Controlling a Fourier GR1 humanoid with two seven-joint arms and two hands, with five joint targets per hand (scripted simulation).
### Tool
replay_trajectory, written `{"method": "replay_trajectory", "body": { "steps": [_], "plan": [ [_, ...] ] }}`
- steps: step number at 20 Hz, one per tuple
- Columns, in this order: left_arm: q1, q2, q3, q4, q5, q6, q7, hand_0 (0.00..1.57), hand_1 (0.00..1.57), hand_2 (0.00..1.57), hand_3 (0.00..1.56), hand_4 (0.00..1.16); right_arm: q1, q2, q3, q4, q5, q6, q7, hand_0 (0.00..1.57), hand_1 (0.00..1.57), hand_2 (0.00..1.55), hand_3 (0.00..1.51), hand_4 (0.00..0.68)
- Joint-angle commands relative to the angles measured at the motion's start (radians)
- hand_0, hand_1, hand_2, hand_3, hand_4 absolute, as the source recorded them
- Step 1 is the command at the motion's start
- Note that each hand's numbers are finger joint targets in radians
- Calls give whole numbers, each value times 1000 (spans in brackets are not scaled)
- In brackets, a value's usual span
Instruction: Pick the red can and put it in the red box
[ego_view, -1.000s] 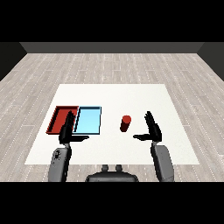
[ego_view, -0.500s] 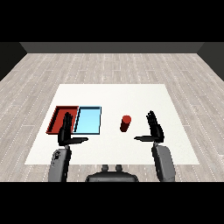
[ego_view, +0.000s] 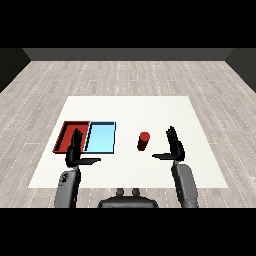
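Observation:
A small red can (ego_view: 143, 141) stands upright on the white table (ego_view: 130, 112), right of the trays. My right hand (ego_view: 173, 148) is open, fingers straight up and thumb pointing left, a short way right of the can and apart from it. The red tray (ego_view: 68, 136) lies at the left with nothing in it that I can see. My left hand (ego_view: 76, 150) is open at the red tray's near edge, partly covering it, thumb pointing right.
A light blue tray (ego_view: 101, 137) lies right beside the red tray, between it and the can. Grey plank floor surrounds the table.
My right hand has stayed in nearly the same place and pose. The left hand has barely moved. The can stays put.

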Motion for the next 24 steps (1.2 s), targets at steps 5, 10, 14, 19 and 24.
{"method": "replay_trajectory", "body": {
  "steps": [5, 10, 14, 19, 24],
  "plan": [
    [-57, 19, 23, 32, 0, 8, 10, 0, 0, 0, 0, 0, -77, 9, -7, 148, 20, -9, -75, 0, 0, 0, 0, 0],
    [-14, -18, 1, 74, 3, 4, -73, 0, 0, 0, 0, 0, -79, 39, 14, 156, 8, -22, -46, 0, 0, 0, 0, 0],
    [39, 11, 14, -45, 48, -31, 4, 0, 0, 0, 0, 0, -169, 48, -11, 262, -23, -15, -60, 0, 0, 0, 0, 0],
    [-3, -51, -44, -5, -13, 45, -18, 0, 0, 0, 0, 0, -193, 64, 30, 237, -58, -78, -3, 0, 0, 0, 0, 0],
    [95, -51, -71, -132, 0, 23, 48, 0, 0, 0, 0, 0, -276, 65, -11, 478, -49, -42, -159, 0, 0, 0, 0, 0]
  ]
}}
